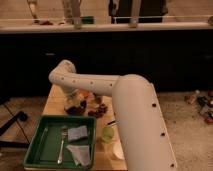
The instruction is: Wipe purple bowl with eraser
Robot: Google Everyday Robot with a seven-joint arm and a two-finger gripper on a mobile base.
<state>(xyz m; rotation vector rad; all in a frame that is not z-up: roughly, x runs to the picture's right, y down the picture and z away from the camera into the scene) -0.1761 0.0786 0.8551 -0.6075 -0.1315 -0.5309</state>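
Dark purple bowl (78, 109) lies beneath the pincer (74, 101), whose grip I cannot tell.

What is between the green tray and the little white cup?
The light green cup, seen in the camera view. The gripper is farther back, over the table at its far end.

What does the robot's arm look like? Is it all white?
Mostly, yes. The arm is creamy white. It is made of fat round tubes with smooth rounded joints, and small dark dots run along it in a line. No cables show. Its hand is at the far end of the wooden table and looks whitish too.
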